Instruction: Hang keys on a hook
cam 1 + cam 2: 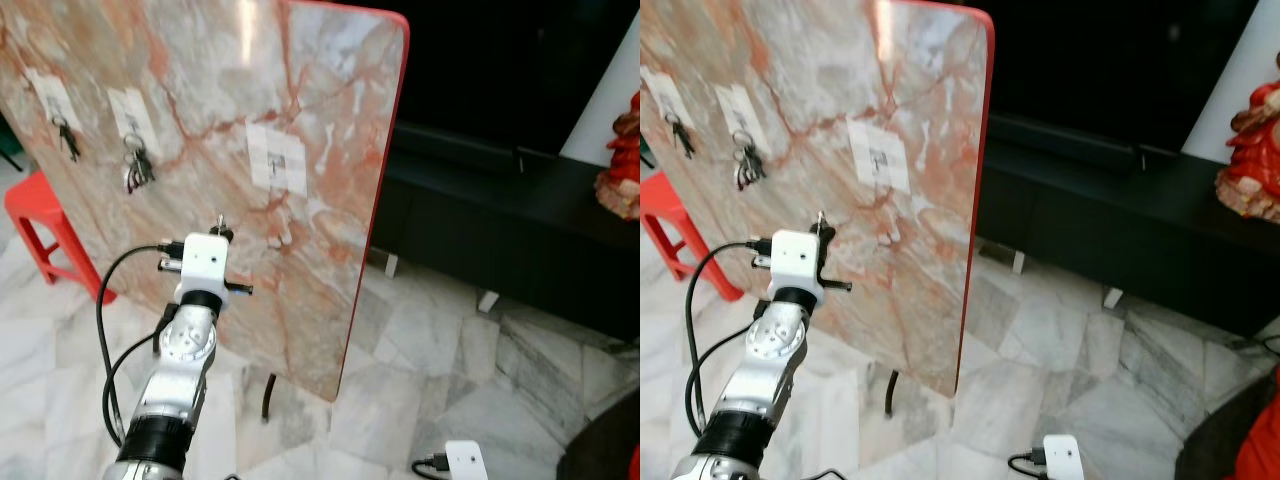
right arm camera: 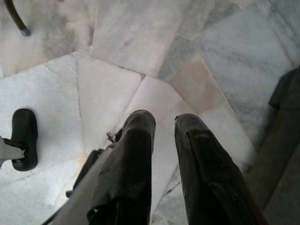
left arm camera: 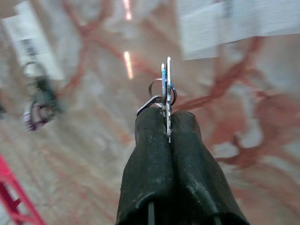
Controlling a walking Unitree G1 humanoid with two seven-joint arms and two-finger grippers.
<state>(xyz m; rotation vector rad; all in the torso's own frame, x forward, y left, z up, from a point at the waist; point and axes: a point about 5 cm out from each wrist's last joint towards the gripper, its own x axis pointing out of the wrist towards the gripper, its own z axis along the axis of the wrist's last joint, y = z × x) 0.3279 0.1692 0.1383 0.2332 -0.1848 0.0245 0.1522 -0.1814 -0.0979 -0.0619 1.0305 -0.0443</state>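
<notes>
step: carrying to hook | left tool (image 3: 167, 123) clenched on keys (image 3: 165, 89) | right tool (image 2: 164, 123) released, idle | next: raise ring onto free hook (image 1: 277, 162)

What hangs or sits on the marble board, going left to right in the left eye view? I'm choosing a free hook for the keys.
Dark key bunch → bigger key bunch → held keys in the left gripper → white label with a bare hook → board's red edge.
</notes>
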